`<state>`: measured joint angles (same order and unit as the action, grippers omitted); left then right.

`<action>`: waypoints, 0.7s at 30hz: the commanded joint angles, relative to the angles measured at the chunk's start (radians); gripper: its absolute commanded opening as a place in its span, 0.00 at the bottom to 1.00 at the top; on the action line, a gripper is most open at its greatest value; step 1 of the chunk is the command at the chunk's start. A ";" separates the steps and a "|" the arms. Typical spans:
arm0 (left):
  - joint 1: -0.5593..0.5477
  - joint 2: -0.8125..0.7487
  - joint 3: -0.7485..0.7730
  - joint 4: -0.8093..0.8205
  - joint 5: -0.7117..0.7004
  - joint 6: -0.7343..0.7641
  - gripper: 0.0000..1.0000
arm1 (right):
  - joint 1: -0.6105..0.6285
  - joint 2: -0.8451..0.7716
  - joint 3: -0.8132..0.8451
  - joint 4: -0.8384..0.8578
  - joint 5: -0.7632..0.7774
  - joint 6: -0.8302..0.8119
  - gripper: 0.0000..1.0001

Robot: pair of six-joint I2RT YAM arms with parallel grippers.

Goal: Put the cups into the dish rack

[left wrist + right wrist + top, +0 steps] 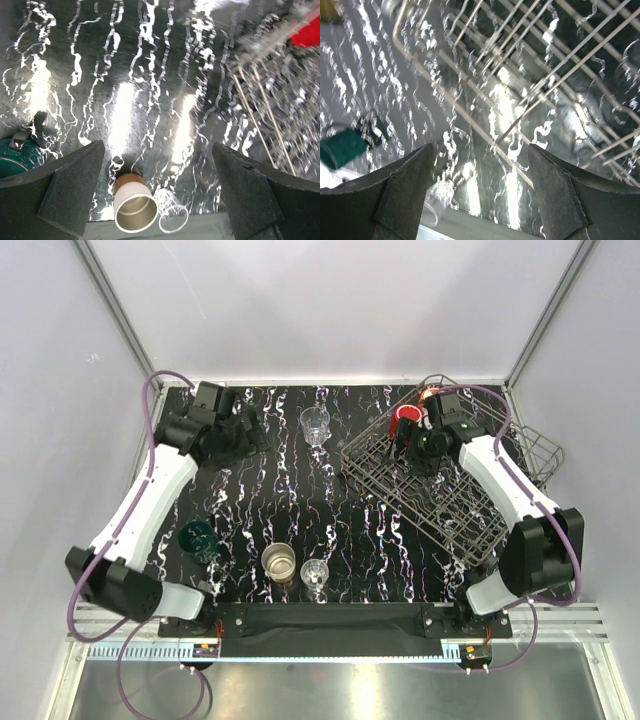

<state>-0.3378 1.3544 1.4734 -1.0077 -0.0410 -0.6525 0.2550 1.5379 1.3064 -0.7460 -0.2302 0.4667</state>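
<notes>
The grey wire dish rack [450, 502] sits on the right of the table, with a red mug [405, 421] at its far corner. My right gripper [409, 447] hovers just beside that mug, open and empty [481, 146], above the rack's wires [520, 75]. My left gripper [243, 430] hangs at the far left, open and empty [157, 145]. One clear glass [315, 425] stands at the far middle. Near the front are a dark teal cup [198, 538], a brown-and-cream cup [279, 562] and another clear glass [314, 575]. The left wrist view shows the brown-and-cream cup [132, 205] and the glass [172, 216] far below.
A side basket [535, 452] hangs on the rack's far right. Something orange [428, 393] shows behind the right wrist. The black marbled mat [300, 500] covers the table, with white walls around. The teal cup [342, 147] and a glass [432, 205] show beyond the rack's edge.
</notes>
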 commanded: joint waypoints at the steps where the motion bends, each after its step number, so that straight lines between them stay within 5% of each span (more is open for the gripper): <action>1: 0.019 0.058 0.073 0.058 -0.103 -0.045 0.96 | -0.003 -0.088 0.001 -0.044 -0.096 -0.051 0.83; 9: 0.089 0.228 0.129 0.150 -0.152 -0.068 0.89 | -0.002 -0.128 0.005 -0.102 -0.179 -0.106 0.83; 21: 0.174 0.595 0.660 -0.083 -0.376 0.091 0.83 | -0.003 -0.150 -0.038 -0.092 -0.186 -0.142 0.84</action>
<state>-0.1894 1.8793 1.9957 -1.0256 -0.3176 -0.6258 0.2550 1.4273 1.2873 -0.8589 -0.3870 0.3431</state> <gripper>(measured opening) 0.830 0.837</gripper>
